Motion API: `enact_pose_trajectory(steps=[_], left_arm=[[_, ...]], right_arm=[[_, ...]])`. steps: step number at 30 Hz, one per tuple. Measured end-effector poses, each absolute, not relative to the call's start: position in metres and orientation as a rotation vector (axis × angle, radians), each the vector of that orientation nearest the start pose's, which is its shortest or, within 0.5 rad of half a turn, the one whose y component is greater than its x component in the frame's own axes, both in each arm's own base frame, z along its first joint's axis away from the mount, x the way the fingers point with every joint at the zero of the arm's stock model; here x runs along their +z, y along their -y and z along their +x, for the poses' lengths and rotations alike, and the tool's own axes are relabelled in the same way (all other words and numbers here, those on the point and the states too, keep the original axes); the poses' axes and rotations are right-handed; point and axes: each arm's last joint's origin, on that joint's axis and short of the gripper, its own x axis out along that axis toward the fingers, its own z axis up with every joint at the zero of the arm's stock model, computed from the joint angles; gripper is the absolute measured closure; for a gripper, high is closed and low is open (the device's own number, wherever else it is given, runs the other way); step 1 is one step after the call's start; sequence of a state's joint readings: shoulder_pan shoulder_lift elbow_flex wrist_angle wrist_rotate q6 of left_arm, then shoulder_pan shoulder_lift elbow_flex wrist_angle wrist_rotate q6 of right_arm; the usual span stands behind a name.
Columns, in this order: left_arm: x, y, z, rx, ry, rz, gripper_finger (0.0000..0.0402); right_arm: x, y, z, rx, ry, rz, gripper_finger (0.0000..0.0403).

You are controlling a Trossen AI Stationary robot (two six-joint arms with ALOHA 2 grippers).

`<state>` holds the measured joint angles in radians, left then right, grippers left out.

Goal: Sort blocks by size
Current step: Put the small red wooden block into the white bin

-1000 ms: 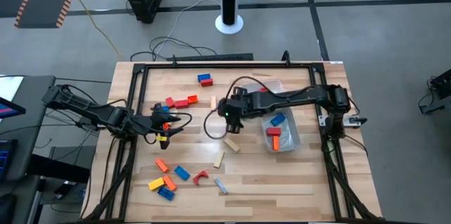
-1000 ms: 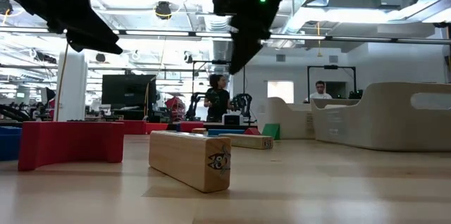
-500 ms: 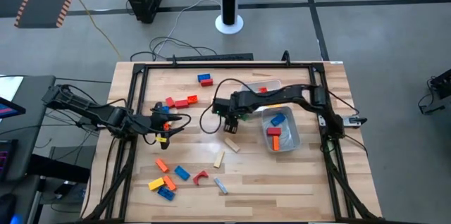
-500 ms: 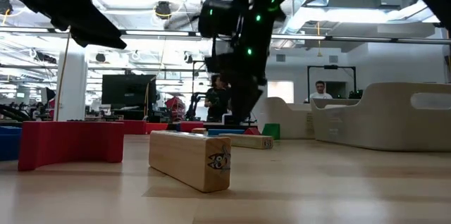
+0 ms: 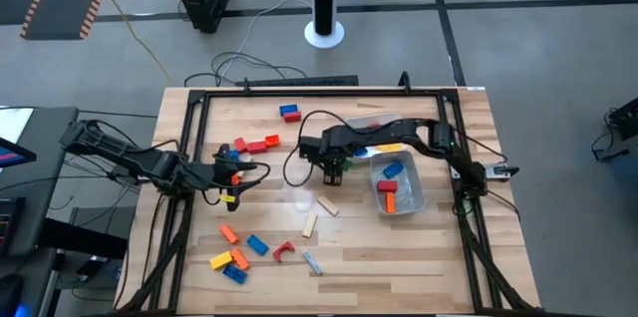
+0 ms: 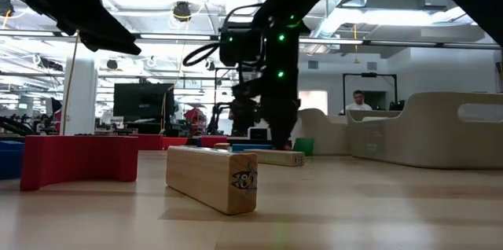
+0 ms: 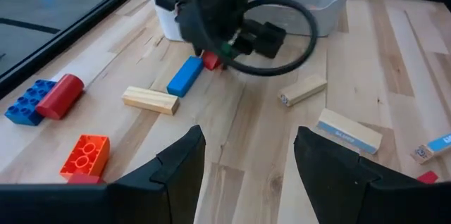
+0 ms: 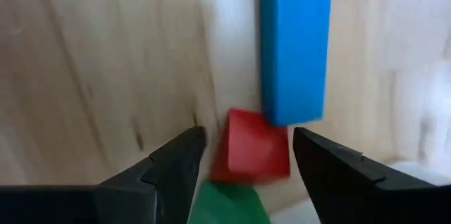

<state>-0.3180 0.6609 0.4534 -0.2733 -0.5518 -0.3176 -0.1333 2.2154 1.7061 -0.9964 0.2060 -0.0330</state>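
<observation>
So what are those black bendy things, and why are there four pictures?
They are two robot arms at a wooden table, each ending in a two-finger claw. One camera looks down from above, one sits at table height, and one rides on each wrist. Toy blocks lie scattered about, and a few sit in a clear tub. The right claw is open, down over a small red block beside a long blue block. The left claw is open too, waiting at the table's left side. Neither holds anything.
</observation>
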Motion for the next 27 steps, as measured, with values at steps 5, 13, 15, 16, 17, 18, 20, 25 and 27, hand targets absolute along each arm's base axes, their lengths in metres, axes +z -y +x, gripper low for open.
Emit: enact_pose_trajectory(steps=[5,13,15,16,17,18,20,25,27], left_arm=[[0.231,0.031,0.143,0.296,-0.399,-0.107,0.0194],[0.231,0.031,0.143,0.299,-0.397,-0.122,0.0194],[0.231,0.031,0.143,0.3,-0.396,-0.127,0.0194],[0.231,0.031,0.143,0.301,-0.395,-0.13,0.0194],[0.231,0.031,0.143,0.301,-0.395,-0.13,0.0194],[0.231,0.031,0.143,0.301,-0.395,-0.13,0.0194],[0.231,0.031,0.143,0.301,-0.395,-0.131,0.0194],[0.231,0.031,0.143,0.3,-0.396,-0.126,0.0194],[0.231,0.031,0.143,0.3,-0.396,-0.126,0.0194]], right_arm=[[0.153,0.041,0.421,-0.163,-1.557,-0.103,0.0138],[0.155,0.006,0.423,-0.049,-1.546,-0.191,0.0138],[0.155,0.006,0.423,-0.063,-1.541,-0.183,0.0138],[0.155,0.007,0.423,-0.067,-1.542,-0.185,0.0138],[0.155,0.007,0.423,-0.066,-1.544,-0.186,0.0138],[0.155,0.008,0.423,-0.062,-1.544,-0.193,0.0138],[0.155,0.008,0.424,-0.049,-1.539,-0.206,0.0138],[0.155,0.007,0.425,-0.08,-1.523,-0.172,0.0138],[0.155,0.008,0.425,-0.133,-1.52,-0.116,0.0138]])
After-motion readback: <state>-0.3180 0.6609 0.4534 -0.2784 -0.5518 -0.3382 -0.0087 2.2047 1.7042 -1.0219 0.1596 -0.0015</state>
